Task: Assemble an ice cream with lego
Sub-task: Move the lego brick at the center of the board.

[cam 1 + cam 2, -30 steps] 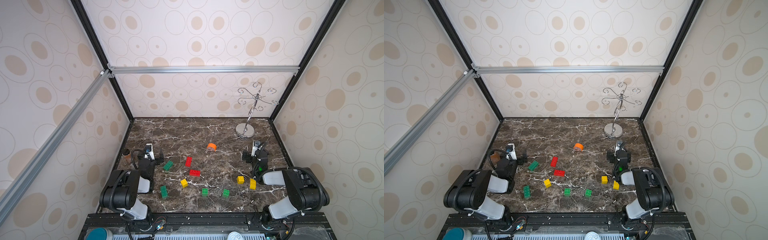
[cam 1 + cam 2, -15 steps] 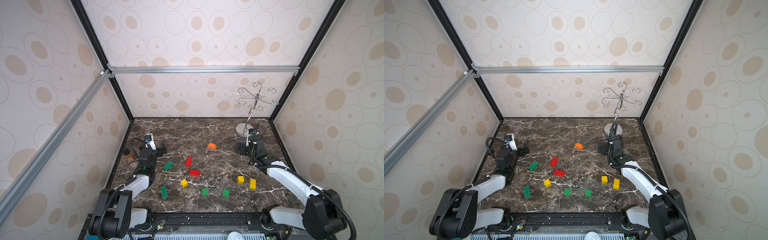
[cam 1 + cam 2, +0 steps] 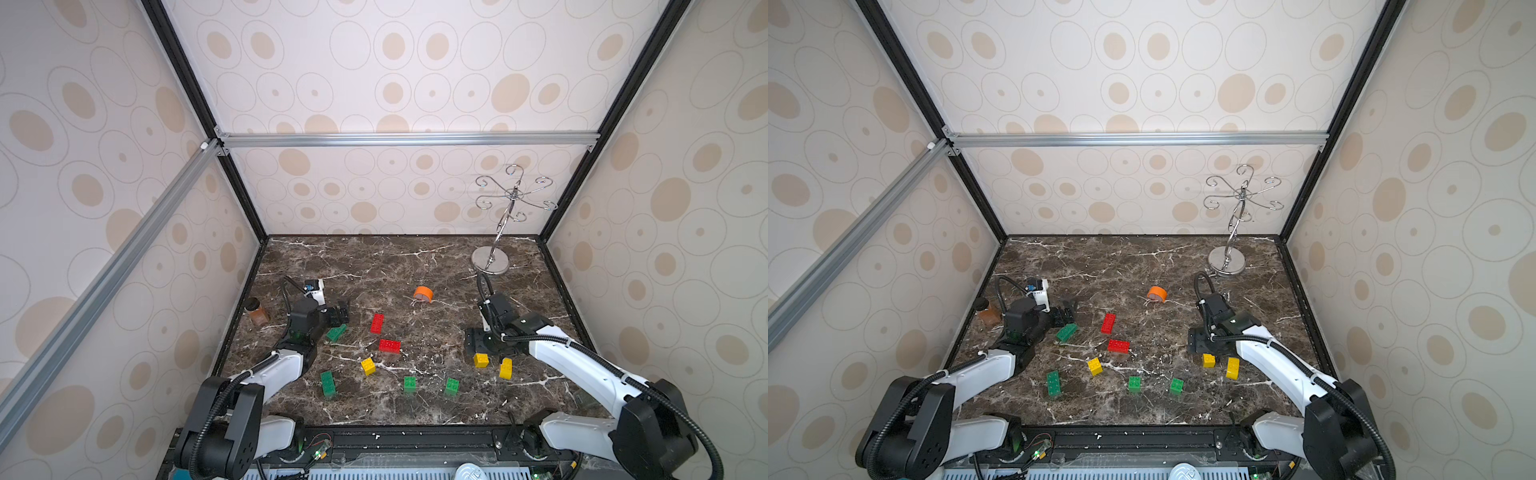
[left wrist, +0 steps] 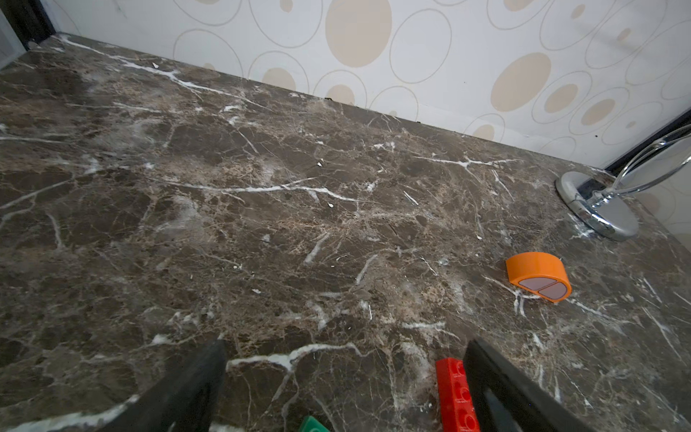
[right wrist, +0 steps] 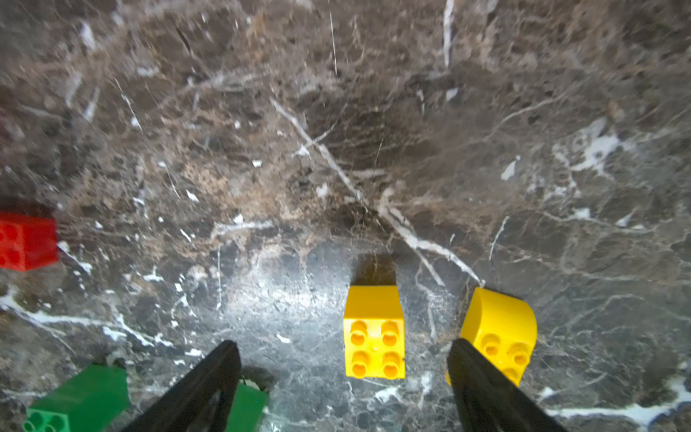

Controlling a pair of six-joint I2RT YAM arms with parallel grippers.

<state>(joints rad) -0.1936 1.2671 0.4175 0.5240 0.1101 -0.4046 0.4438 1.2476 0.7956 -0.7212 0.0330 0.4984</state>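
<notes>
As its jaws gape, right gripper (image 5: 341, 343) overhangs square yellow brick (image 5: 374, 333).

bricks (image 3: 389, 345) in front, stand (image 3: 490, 262) behind, jar (image 3: 258, 313) left

The dark marble counter (image 3: 374, 262) lies open along its far edge; a chrome wire hook stand (image 3: 490, 262) fills the far right corner, and an orange half-round plastic piece (image 3: 423, 294) sits mid-counter.
</notes>
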